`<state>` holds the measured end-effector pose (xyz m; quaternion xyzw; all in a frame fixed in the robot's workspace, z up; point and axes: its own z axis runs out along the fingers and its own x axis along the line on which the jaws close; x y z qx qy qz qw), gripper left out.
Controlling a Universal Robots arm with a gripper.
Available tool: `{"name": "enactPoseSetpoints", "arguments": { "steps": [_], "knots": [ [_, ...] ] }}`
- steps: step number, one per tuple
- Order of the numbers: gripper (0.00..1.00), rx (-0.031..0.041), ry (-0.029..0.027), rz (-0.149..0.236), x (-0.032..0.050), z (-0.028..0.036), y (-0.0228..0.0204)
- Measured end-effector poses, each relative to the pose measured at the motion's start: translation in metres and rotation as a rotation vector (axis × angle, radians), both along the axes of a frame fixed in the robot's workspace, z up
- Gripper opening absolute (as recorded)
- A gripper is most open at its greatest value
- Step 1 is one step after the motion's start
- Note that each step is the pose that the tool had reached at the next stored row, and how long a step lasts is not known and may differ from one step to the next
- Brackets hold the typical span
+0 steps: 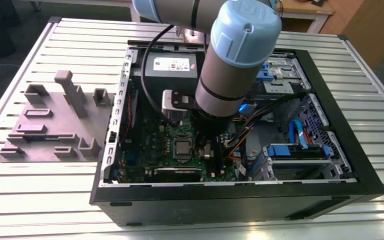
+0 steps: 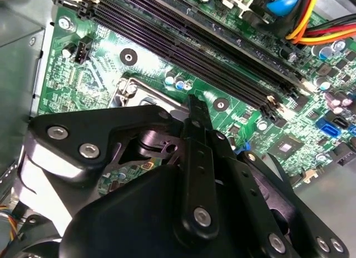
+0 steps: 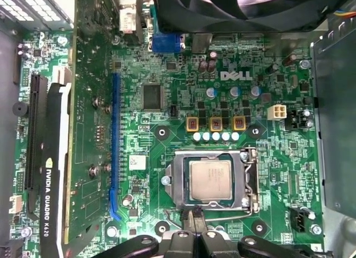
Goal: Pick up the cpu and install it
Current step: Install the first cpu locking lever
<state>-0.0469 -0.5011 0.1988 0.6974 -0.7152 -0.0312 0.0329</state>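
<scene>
Pincer fingers stood pressed together and empty, with nothing between them, their tips just beside the near edge of the CPU socket. The cpu lay flat inside this socket on the green motherboard, so I judge it was already seated there. Around it, the open computer case rested on the slatted metal surface, lying on its side, probably to give access from above.

An open black computer case lies on a slatted metal counter, showing a green motherboard. A grey fixture block sits at the frame's left. A graphics card lies at the first wrist view's lower left.
</scene>
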Motion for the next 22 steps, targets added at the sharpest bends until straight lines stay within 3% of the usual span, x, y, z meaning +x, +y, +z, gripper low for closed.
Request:
{"name": "enactPoseSetpoints", "arguments": {
  "steps": [6,22],
  "knots": [
    [0.1,-0.0001,0.0,0.027,-0.0001,-0.0021,-0.0011],
    [0.1,-0.0004,0.0011,0.027,-0.0001,-0.008,-0.0012]
  ]
}}
